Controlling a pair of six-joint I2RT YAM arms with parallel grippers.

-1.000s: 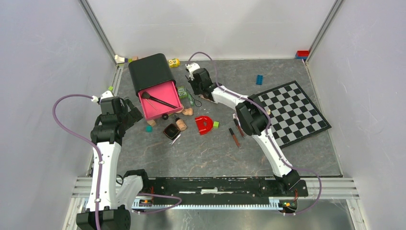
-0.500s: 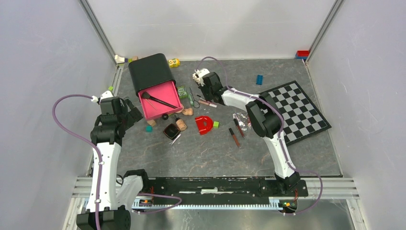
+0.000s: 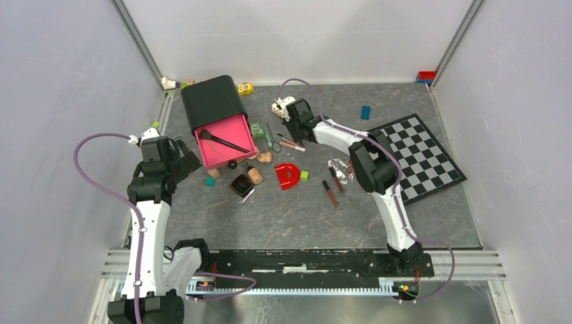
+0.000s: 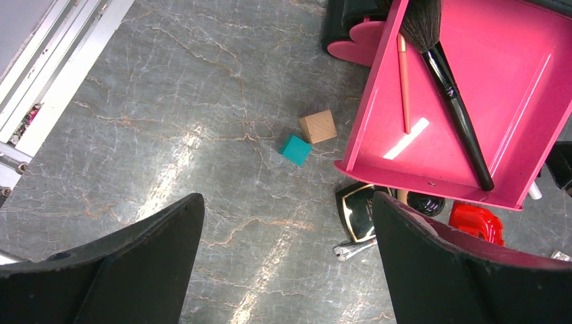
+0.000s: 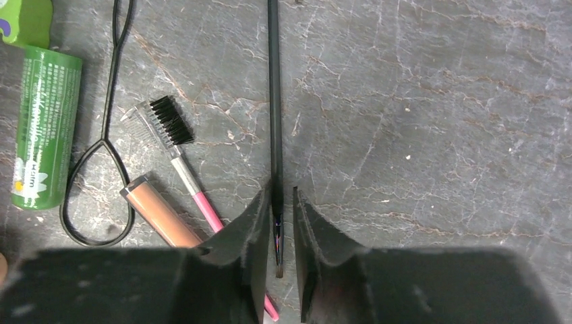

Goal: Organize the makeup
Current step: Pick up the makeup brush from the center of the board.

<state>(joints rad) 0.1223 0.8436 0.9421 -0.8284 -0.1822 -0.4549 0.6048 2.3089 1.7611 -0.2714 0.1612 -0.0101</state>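
**Right end effector** [image 5: 281,190]: jaws parted narrowly, straddling one end of the black wand [image 5: 274,101]. The wand lies flat on the counter [image 5: 438,135] and does not look clamped.
**Handling:** centre the wand between the jaws, close squarely and lift straight up.
**Clearance:** brow comb [image 5: 177,145], peach tube [image 5: 158,219] and wire loop [image 5: 101,145] crowd the tray side. The other side is bare counter.
**Likely destination:** pink tray [image 3: 217,154], well apart.
**Left end effector** [image 4: 287,199]: wide open, empty.

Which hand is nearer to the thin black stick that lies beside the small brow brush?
Right. The right hand straddles one end of the black stick, one finger on each side. The left hand hangs far off, open, beside the pink tray.
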